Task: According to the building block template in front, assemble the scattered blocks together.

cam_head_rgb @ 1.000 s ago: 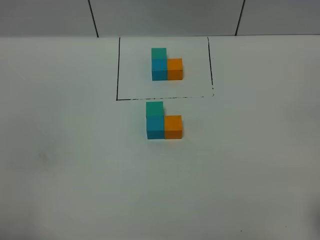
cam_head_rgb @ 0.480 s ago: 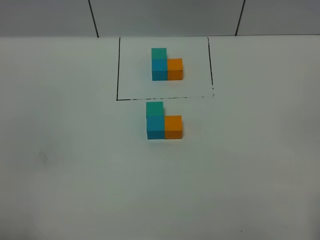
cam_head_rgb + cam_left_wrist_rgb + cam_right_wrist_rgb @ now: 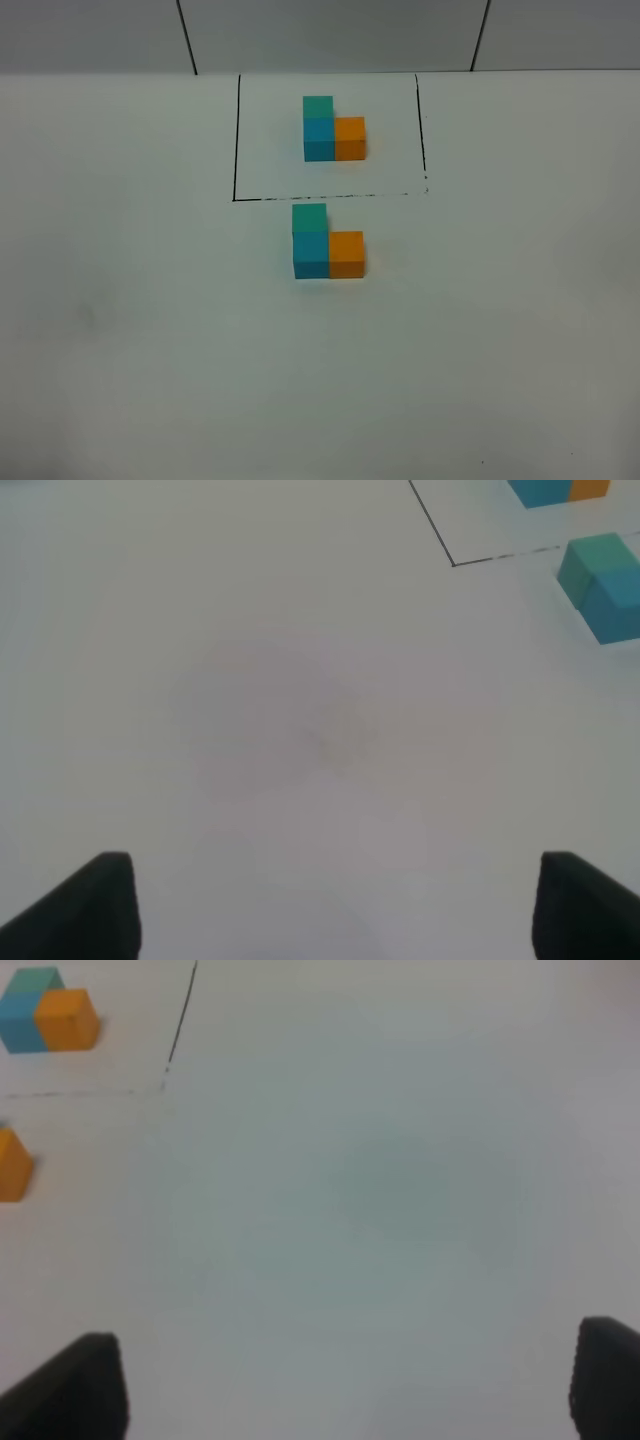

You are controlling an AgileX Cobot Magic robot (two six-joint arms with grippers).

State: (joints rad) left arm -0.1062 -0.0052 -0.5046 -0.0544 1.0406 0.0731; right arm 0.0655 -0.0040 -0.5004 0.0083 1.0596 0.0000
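Left claw, right claw: wide apart, nothing held.

A plain white bench fills almost the whole view, matte and evenly lit, with only faint soft shadows. Behind its far edge stands a pale grey wall split into panels by two thin dark seams that slant slightly

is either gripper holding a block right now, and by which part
Nothing is held. The left gripper and right gripper are both open over bare table, away from the assembled blocks.
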